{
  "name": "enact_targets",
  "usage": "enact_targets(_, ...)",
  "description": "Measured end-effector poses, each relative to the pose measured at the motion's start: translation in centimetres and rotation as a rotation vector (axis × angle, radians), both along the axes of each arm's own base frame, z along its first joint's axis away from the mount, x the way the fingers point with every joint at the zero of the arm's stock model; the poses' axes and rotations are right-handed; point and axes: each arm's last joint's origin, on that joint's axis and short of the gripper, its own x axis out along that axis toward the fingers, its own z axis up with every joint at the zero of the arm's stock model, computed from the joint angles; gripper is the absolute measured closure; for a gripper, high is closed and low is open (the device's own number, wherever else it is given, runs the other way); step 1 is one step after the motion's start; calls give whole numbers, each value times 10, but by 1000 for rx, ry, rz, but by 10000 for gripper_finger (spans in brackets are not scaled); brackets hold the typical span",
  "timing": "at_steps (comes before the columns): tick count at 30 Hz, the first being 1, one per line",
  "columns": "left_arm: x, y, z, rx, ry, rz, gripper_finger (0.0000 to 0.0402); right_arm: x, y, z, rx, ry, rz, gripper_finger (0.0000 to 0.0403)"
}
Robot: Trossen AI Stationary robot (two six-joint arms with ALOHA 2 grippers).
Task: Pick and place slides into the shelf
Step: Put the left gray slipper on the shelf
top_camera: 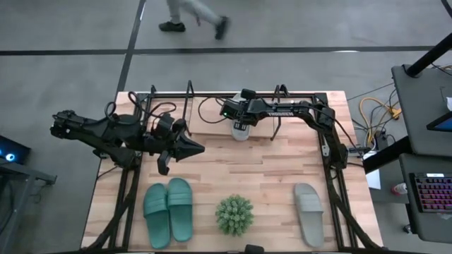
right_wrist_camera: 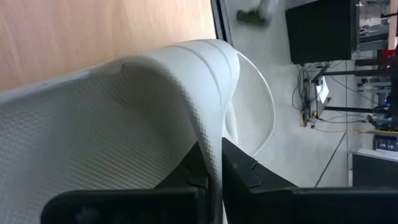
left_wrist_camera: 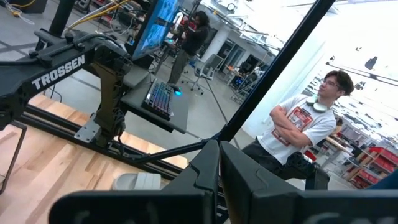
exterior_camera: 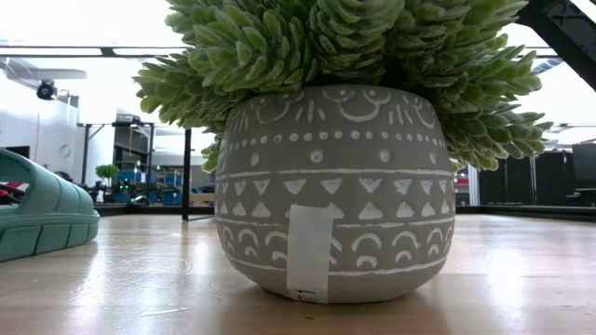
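My right gripper [top_camera: 240, 117] reaches over the table's far middle, between the sides of the black wire shelf [top_camera: 212, 94], and is shut on one pale grey slide [top_camera: 241, 130]. The other grey slide [top_camera: 308, 214] lies flat near the near right corner. The teal pair [top_camera: 168, 212] lies side by side at the near left; one of them shows in the low view [exterior_camera: 37, 219]. My left gripper [top_camera: 189, 148] hovers shut over the table's left middle, touching nothing. My right gripper pinches the grey slide's wide strap [right_wrist_camera: 186, 124] between its two fingers, at the strap's edge. The fingers [right_wrist_camera: 242, 171] come from above. The sole [right_wrist_camera: 252, 106] shows beyond the strap. Whether the slide rests on anything I cannot tell.
A spiky green plant [top_camera: 234, 215] in a patterned grey pot [exterior_camera: 335, 195] stands at the near middle, between the teal pair and the lone grey slide. Bare wood lies mid-table. A person [left_wrist_camera: 298, 124] stands beyond the right side; another walks past the far edge [top_camera: 194, 17].
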Motion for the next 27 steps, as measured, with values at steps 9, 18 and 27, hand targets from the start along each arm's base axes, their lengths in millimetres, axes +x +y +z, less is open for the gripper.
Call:
enact_targets(9,2,-1,-2,-2,7,-1,402,4,-3,10,2,-31,-1,392)
enact_targets(18,2,-1,-2,-1,10,-1,402,6,-3,12,7,-47,-5,339)
enact_targets(27,3,-1,-3,7,11,-1,402,6,5,11,26,-59,-40,269)
